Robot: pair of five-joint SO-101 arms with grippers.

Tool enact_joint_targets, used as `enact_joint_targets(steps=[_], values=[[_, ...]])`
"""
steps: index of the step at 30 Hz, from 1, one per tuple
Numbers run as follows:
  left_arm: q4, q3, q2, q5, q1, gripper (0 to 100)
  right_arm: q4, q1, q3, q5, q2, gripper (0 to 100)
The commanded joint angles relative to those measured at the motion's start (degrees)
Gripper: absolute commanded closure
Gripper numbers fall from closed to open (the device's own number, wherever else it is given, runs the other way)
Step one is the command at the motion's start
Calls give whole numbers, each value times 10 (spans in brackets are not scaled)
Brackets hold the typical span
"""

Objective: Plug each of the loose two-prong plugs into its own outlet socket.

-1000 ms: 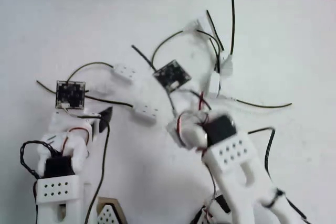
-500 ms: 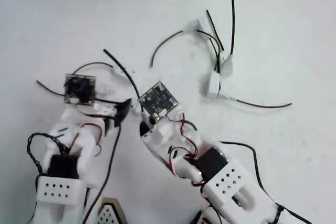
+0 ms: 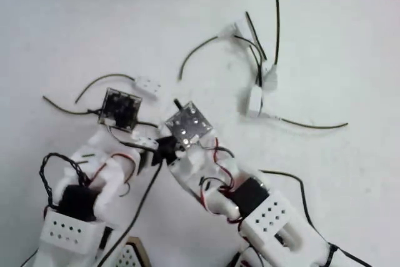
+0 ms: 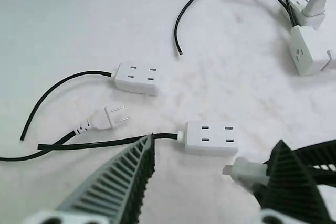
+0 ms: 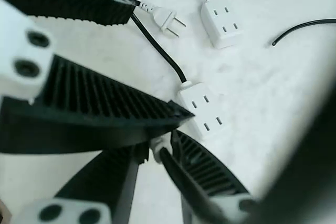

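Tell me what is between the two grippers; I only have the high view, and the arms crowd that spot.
Observer: The right gripper is shut on a white plug, as both wrist views show.
Operator: Is a free socket close by?
Observer: Yes. A white outlet block lies on the table close to the plug's tip, not touching it, and both of its sockets are empty.

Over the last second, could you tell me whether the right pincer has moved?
Yes. Seen from above, the right pincer, gripping a plug, swung leftward and toward the arms' bases, closer to the unmoved white socket block.
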Motion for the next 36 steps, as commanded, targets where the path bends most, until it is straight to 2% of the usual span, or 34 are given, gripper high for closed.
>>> enact_joint_targets(steps=[1,7,11,17,23,26,29,36], values=[[-22,-19,-1,-16,-49,658,-16,58,-9,-26,-15,981],[-18,-32,7,-116,-100,661,-44,163,-8,-78,-10,981],[-12,-84,110,-177,-106,661,-102,218,21,-93,-10,981],[51,-245,342,-358,-101,658,-196,266,72,-93,-10,981],[47,-338,502,-546,-102,661,-200,276,74,-93,-10,981],[47,-367,567,-615,-102,662,-200,276,75,-93,-10,981],[41,-402,631,-641,-101,675,-200,276,75,-93,-10,981],[-39,-445,769,-661,-95,718,-200,274,75,-93,-10,981]])
